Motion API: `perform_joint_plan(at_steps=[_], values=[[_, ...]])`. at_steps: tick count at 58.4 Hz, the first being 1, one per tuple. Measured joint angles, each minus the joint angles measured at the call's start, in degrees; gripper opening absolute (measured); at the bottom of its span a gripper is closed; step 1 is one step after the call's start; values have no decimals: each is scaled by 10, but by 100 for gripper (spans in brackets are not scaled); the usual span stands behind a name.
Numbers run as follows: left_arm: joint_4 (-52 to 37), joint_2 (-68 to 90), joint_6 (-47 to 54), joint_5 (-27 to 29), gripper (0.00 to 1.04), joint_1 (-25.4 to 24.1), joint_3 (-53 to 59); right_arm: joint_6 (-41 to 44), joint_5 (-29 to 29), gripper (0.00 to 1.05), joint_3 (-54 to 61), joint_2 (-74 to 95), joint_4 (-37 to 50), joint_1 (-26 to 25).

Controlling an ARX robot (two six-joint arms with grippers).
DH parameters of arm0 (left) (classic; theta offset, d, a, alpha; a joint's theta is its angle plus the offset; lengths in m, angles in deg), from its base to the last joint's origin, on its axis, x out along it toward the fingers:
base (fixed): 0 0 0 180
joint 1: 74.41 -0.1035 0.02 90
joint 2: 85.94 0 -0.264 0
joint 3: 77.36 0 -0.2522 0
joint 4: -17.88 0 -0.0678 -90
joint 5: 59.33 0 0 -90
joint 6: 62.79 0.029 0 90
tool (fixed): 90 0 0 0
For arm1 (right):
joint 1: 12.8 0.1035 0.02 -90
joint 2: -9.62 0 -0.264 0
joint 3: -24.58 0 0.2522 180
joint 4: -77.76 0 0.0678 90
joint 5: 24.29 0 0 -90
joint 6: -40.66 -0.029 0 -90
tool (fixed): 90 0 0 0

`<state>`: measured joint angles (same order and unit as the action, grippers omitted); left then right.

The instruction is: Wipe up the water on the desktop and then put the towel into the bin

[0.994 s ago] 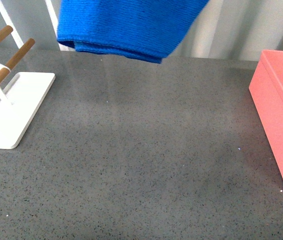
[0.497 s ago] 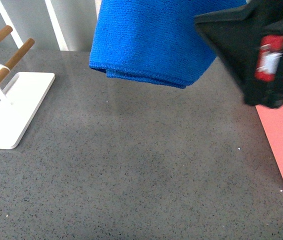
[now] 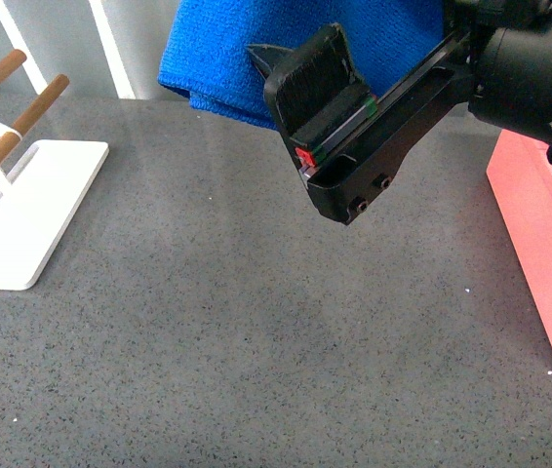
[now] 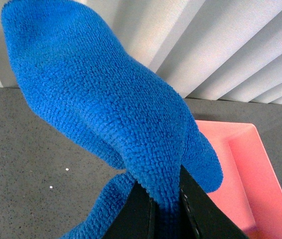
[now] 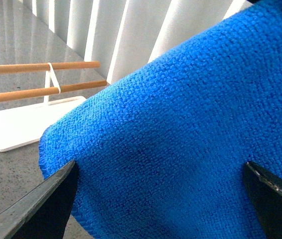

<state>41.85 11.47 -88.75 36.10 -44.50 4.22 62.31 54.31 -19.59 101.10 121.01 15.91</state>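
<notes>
**Towel aloft:** A bright blue microfibre towel (image 3: 227, 54) hangs above the dark grey speckled stone-like table (image 3: 208, 341). It is pinched in the left gripper (image 4: 166, 211), whose black fingers (image 4: 136, 216) are closed tight on a fold of the cloth.

The salmon-pink rectangular plastic bin (image 3: 539, 244) stands on the table at the robot's right. The towel is outside it, in the air, between the bin and the white flat-based rack with wooden rods (image 3: 22, 210) at the left.

Only the left wrist view looks into the bin, showing a smooth pink floor and wall, partly hidden behind the towel. That view alone also shows the grip on the cloth. The front view gives just the bin's outer wall, with the black right arm (image 3: 520, 78) reaching across in front of the towel.

In the right wrist view the right gripper (image 5: 166, 199) has its jaws spread wide, with blue cloth filling the gap. Whether they touch the cloth cannot be told.
</notes>
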Motion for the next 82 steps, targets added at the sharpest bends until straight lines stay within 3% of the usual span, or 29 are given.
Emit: perform_joint_plan(at_steps=[13, 16, 31, 41, 47, 82], values=[[10, 0, -17, -14, 5, 0, -5, 57, -17, 98, -21, 44, 28, -26], [10, 0, -18, -17, 5, 0, -5, 61, -18, 94, -25, 50, 33, -33], [7, -3, -28, -34, 5, -5, 0, 56, -32, 55, -39, 57, 48, -61], [1, -3, -29, -35, 5, -7, 2, 37, -36, 17, -52, 54, 47, -77], [-2, -3, -29, -31, 5, -9, 5, 34, -37, 3, -52, 46, 46, -77], [-15, -3, -26, -22, 5, -10, 21, -20, -31, 3, -27, -66, -15, -64]])
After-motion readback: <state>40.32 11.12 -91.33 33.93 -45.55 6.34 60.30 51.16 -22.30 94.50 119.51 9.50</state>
